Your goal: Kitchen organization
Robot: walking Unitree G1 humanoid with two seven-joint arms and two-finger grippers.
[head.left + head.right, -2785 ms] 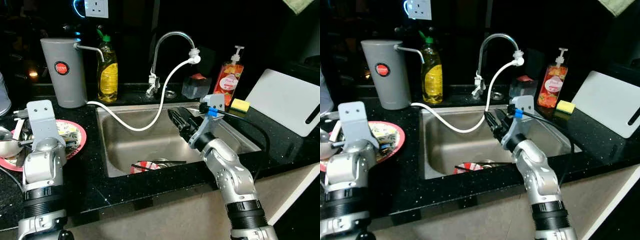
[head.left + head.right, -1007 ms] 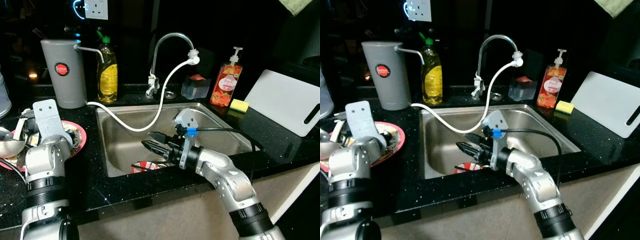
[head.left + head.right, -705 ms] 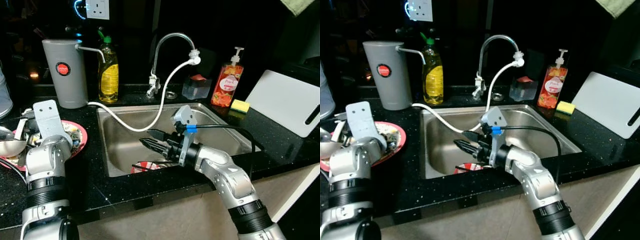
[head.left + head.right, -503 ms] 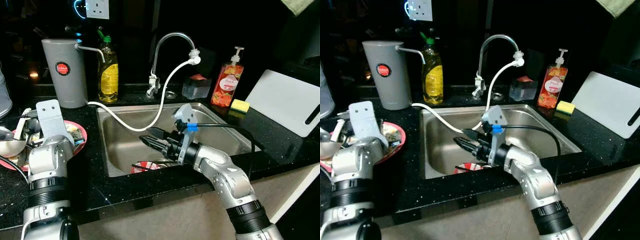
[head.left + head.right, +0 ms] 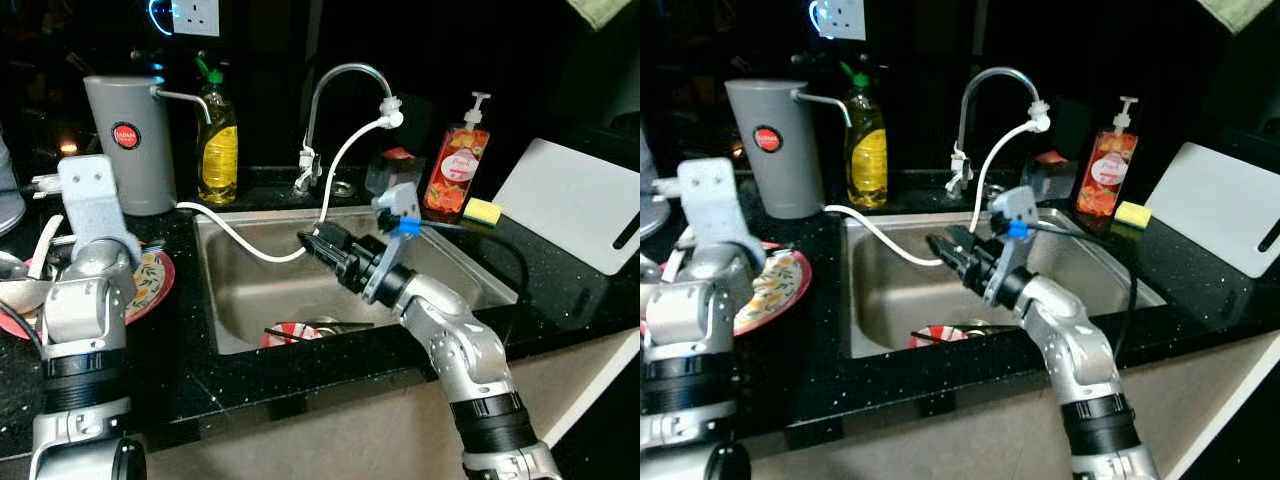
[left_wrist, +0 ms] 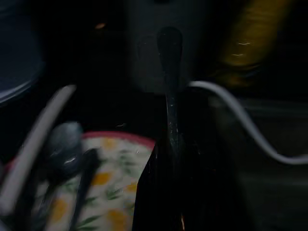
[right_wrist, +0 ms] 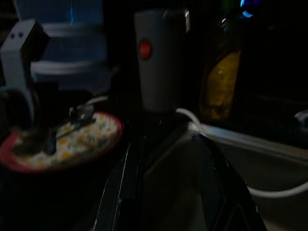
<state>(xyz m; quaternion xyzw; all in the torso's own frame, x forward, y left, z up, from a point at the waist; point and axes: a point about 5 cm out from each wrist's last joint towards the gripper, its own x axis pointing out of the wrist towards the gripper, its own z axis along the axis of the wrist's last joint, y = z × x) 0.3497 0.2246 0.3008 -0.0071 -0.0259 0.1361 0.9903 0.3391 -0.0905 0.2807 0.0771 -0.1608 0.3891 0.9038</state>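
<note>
A red-rimmed patterned plate [image 5: 155, 280] with several pieces of cutlery lies on the black counter left of the steel sink [image 5: 260, 290]. My left gripper [image 6: 173, 151] hangs just above the plate's near side, shut on a dark spoon [image 6: 168, 43] that sticks out past the fingers. A white handle [image 6: 43, 139] and a grey spoon [image 6: 65, 144] rest on the plate. My right gripper [image 5: 318, 240] is held over the sink's back left, pointing toward the plate [image 7: 72, 139]. Its fingers [image 7: 120, 192] stand apart with nothing between them. A red-patterned dish [image 5: 285, 337] lies in the sink bottom.
A white hose [image 5: 250, 245] runs from the faucet [image 5: 345, 72] across the sink to a grey dispenser [image 5: 128, 140]. A yellow bottle [image 5: 216, 140], a soap pump [image 5: 455, 170], a yellow sponge [image 5: 481, 211] and a white cutting board [image 5: 570, 205] line the counter.
My right gripper moved over the sink to its back left, near the hose. My left arm lifted up above the plate.
</note>
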